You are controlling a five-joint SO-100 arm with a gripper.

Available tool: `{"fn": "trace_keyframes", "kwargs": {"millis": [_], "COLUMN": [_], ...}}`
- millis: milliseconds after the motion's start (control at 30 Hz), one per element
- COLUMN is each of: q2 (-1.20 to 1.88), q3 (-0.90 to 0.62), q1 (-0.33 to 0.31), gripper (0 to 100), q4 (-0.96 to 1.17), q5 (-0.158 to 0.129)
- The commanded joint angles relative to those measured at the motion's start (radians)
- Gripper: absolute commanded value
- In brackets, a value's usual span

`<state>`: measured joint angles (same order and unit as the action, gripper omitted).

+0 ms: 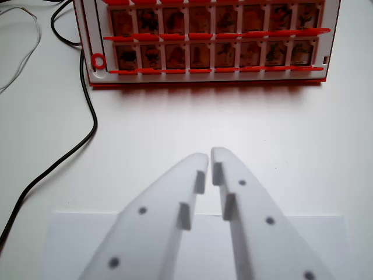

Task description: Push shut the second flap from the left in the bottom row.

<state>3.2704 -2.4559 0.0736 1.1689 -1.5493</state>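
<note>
Below, we see the white gripper (210, 156) in the near centre of the wrist view, its two jaws drawn narrow with only a thin slit between the tips, gripping nothing. It sits over a white table (280, 128), with a white sheet of paper (61, 239) lying under it at the near edge. Well apart, on the far side, stands the red and white game board (210, 41), whose compartments each hold a small picture card. We count eight flaps in the bottom row; the second flap from the left (151, 56) stands upright, its portrait blurred. A black cable (87, 111) trails along the left, and a white cable (23, 41) lies at the far left.
</note>
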Motion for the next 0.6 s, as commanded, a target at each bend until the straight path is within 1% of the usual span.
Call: {"fn": "trace_keyframes", "kwargs": {"millis": [0, 100, 233, 300, 367, 567], "q2": [-0.057, -0.141, -0.215, -0.229, -0.236, -0.370], "q3": [0.031, 0.046, 0.038, 0.028, 0.011, -0.023], "q1": [0.023, 0.035, 0.041, 0.052, 0.060, 0.063], "gripper": [0, 0, 0, 0, 0, 0], "q4": [-0.035, -0.084, -0.143, -0.153, -0.155, -0.267], "q5": [0.000, 0.005, -0.008, -0.011, -0.020, -0.028]}}
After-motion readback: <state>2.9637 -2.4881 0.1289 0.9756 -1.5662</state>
